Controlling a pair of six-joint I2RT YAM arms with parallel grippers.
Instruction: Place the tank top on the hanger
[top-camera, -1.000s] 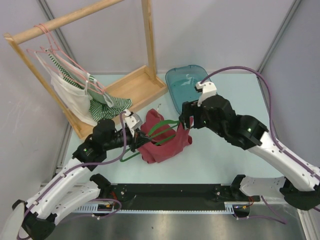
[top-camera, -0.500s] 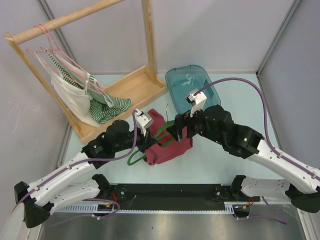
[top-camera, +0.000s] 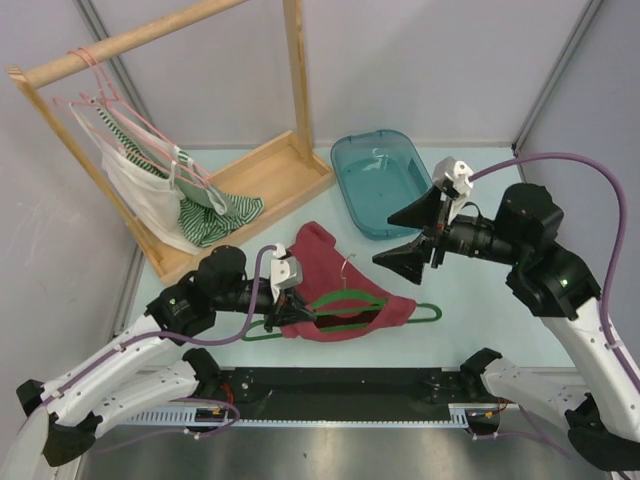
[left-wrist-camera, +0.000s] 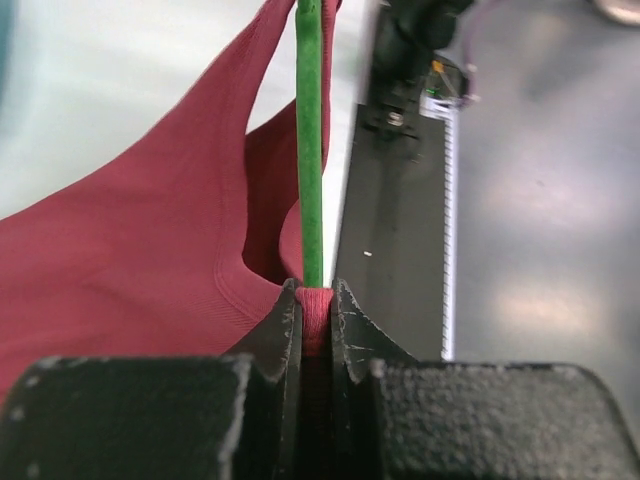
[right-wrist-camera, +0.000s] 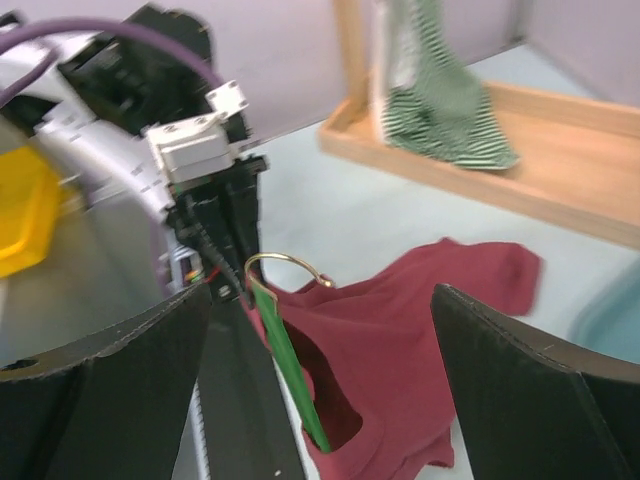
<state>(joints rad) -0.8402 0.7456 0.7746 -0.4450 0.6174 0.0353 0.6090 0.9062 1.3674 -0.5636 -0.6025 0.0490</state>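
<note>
The dark red tank top (top-camera: 318, 262) hangs from my left gripper above the table with the dark green hanger (top-camera: 352, 304) threaded through it. The hanger's right end (top-camera: 433, 313) sticks out past the fabric. My left gripper (top-camera: 285, 310) is shut on the top's left edge where the hanger's rod meets it. In the left wrist view red fabric (left-wrist-camera: 120, 290) is pinched between the jaws and the green rod (left-wrist-camera: 309, 150) runs straight out of them. My right gripper (top-camera: 385, 240) is wide open and empty, raised to the right of the top. The right wrist view shows the top (right-wrist-camera: 420, 340), the hanger (right-wrist-camera: 290, 360) and its metal hook (right-wrist-camera: 285, 262).
A wooden rack (top-camera: 290, 170) stands at the back left with pale pink hangers (top-camera: 110, 100) holding a striped garment (top-camera: 215, 215) and a white one (top-camera: 140, 190). A teal bin (top-camera: 385, 180) sits behind the right gripper. A black rail (top-camera: 340, 385) runs along the near edge.
My right gripper has let go, opened wide and pulled back to the right. The top and hanger, bunched between both grippers before, now are stretched out in the air, still held by the left gripper.
</note>
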